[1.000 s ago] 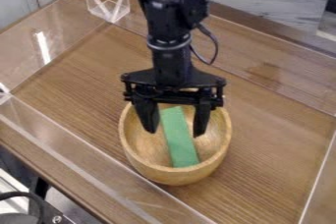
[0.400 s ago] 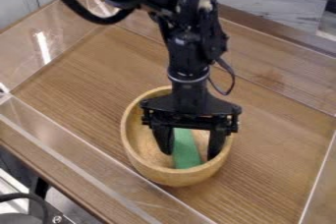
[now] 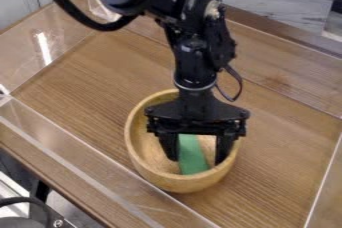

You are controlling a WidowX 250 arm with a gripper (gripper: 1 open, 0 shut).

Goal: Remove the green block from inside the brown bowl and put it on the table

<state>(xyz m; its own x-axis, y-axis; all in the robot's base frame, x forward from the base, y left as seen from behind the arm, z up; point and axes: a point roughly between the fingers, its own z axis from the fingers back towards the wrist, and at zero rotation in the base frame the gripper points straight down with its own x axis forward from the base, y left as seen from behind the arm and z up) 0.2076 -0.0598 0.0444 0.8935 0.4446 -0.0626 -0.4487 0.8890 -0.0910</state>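
We see the brown bowl (image 3: 150,170) on the table (image 3: 80,87), near the low clear wall at the bottom of our view. The green block (image 3: 193,154) lies inside the bowl, and its low end points to about six o'clock. The black claw (image 3: 195,156) reaches down into the bowl from twelve o'clock. Its two fingers are spread wide, one at the block's nine o'clock side and one at its three o'clock side.
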